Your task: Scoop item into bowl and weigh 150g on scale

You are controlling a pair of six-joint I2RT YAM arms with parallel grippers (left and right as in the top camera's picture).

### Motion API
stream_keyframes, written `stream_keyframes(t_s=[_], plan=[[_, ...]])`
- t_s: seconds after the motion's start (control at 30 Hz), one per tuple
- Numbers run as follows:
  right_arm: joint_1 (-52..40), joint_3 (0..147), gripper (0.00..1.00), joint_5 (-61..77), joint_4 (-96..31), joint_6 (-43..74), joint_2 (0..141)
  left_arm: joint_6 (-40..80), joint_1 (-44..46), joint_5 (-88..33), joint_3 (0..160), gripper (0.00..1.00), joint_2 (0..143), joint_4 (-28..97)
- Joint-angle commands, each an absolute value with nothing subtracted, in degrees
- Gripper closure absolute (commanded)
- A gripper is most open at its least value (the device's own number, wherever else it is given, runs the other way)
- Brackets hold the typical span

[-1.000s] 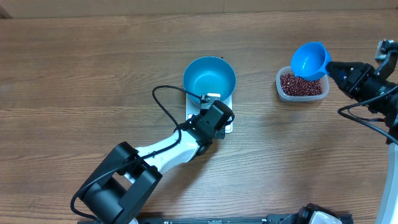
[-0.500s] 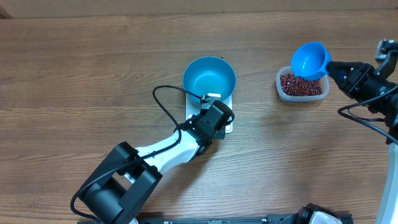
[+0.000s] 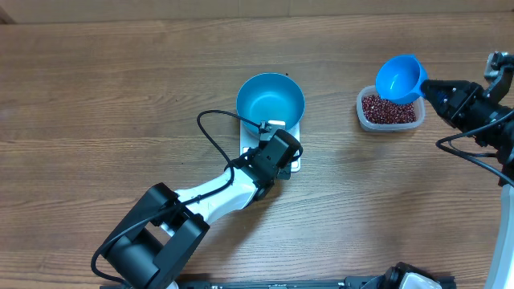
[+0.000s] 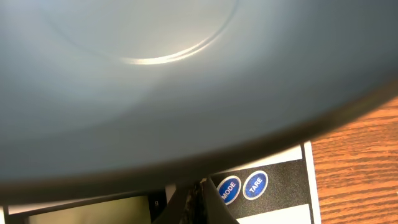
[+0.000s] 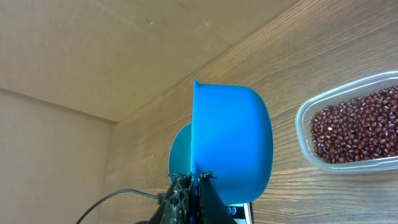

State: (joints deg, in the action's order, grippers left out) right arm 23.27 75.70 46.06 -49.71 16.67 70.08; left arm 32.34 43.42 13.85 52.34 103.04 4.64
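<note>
The blue scoop (image 3: 399, 78) is clamped by the right tool (image 3: 432, 85) above the tub (image 3: 363, 119) of beans (image 3: 391, 109); the left tool (image 4: 199, 198) is seen shut at the scale (image 3: 294, 133) front.

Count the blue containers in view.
2: the bowl sits on the scale mid-table; the scoop is held in the jaws of the right gripper, by the bean tub. None seems hidden.

The right gripper (image 5: 194, 185) pinches the blue scoop (image 5: 233, 143), which sits just ahead of it. Beans (image 5: 357, 127) lie in the clear tub (image 5: 303, 140) to its right.
</note>
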Motion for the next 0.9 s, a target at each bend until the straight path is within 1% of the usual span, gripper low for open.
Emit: stream_keyframes(t_s=[0.0, 0.33, 0.87], plan=[[23.81, 76.58, 0.96, 45.95, -49.50, 16.45, 69.87, 30.72, 43.55, 12.62, 51.90, 0.96, 103.31, 4.60], [23.81, 76.58, 0.96, 45.95, -49.78, 16.43, 69.87, 30.15, 43.55, 12.58, 51.90, 0.96, 103.33, 3.77], [23.81, 76.58, 0.96, 45.98, -50.09, 16.45, 69.87, 30.41, 43.48, 12.34, 51.90, 0.96, 103.79, 5.76]])
